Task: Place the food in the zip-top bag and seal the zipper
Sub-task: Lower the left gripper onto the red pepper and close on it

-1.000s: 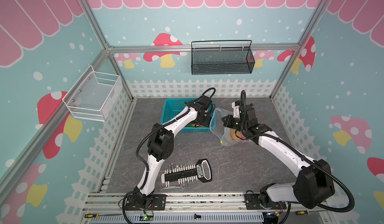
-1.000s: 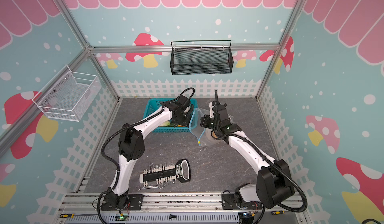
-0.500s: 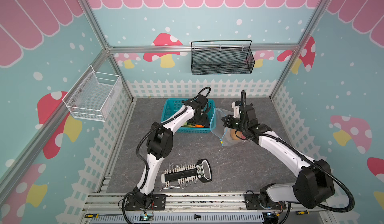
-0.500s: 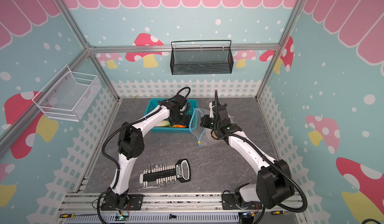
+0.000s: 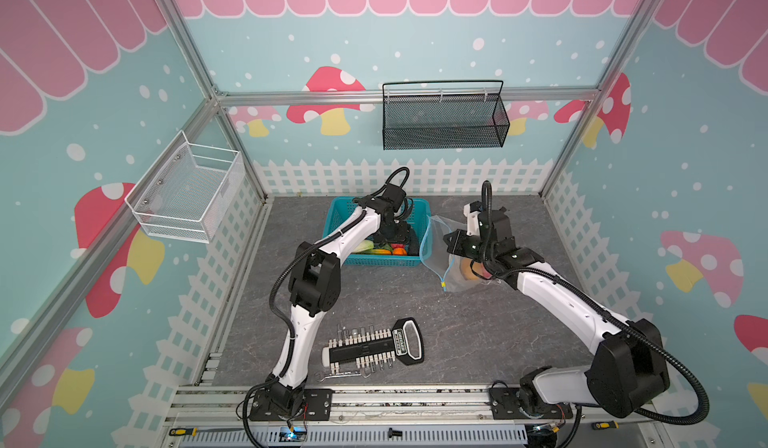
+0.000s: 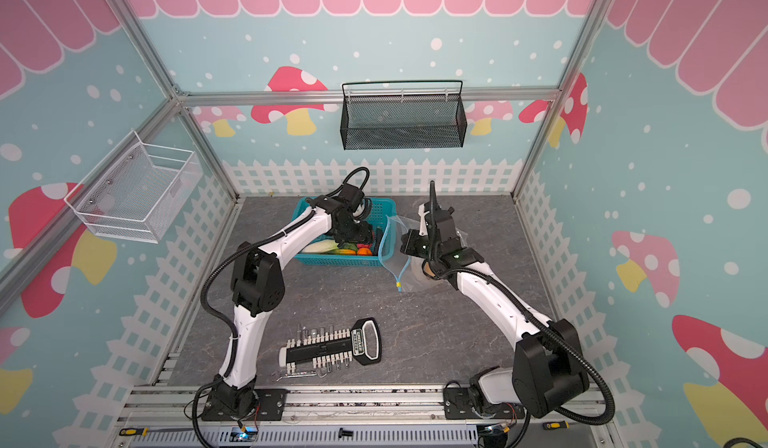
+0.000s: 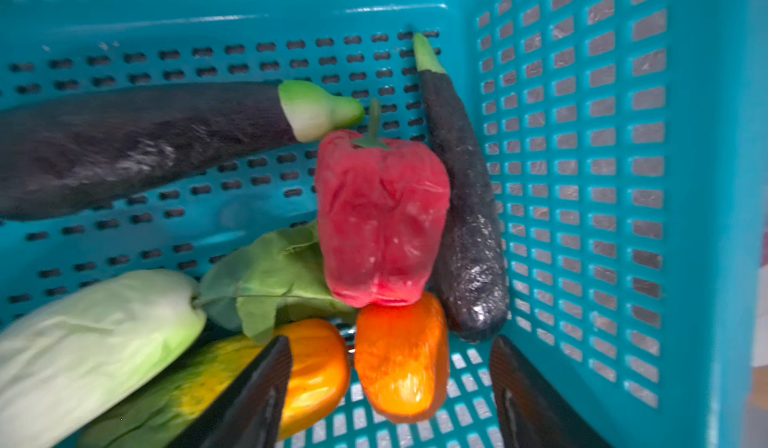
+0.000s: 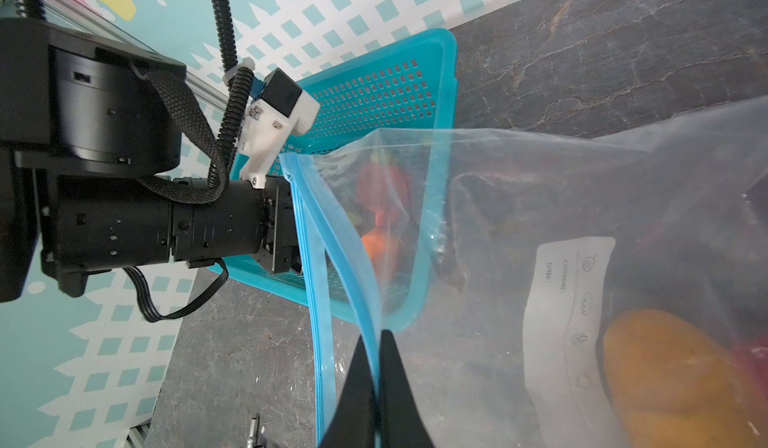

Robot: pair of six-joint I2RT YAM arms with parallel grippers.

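Wide apart on the left gripper (image 7: 390,344): two black fingers (image 7: 253,392), low inside the teal basket (image 7: 582,154), one at each side of an orange piece (image 7: 401,358), with a gap to it on both sides, so no grip. Just beyond the orange piece and touching it, a red pepper (image 7: 380,217). Between the pepper and the basket wall, a small dark eggplant (image 7: 465,225). Further out, a long dark eggplant (image 7: 124,146), a green leaf (image 7: 270,279), a white-green cabbage (image 7: 83,342) and a yellow-orange piece (image 7: 316,367), partly behind one finger.

Pressed together on the right gripper (image 8: 377,335): both fingers (image 8: 357,404), pinching one lip of the zipper (image 8: 323,362) (the light-blue strip at the mouth). Mouth of the zip-top bag (image 8: 540,184) open, the two blue lips parted, turned toward the basket. Inside the bag, near the white label (image 8: 569,313), an orange-yellow fruit (image 8: 673,375) and something red beside it, too blurred to name.

In both top views, bag just beside the basket's right end, lower part on the grey table (image 5: 478,333), with a tiny yellow tab (image 5: 444,287) (image 6: 399,283) at the near end of the strip. Nearer the front edge, well apart from both, a black-and-white tool holder (image 5: 374,348).
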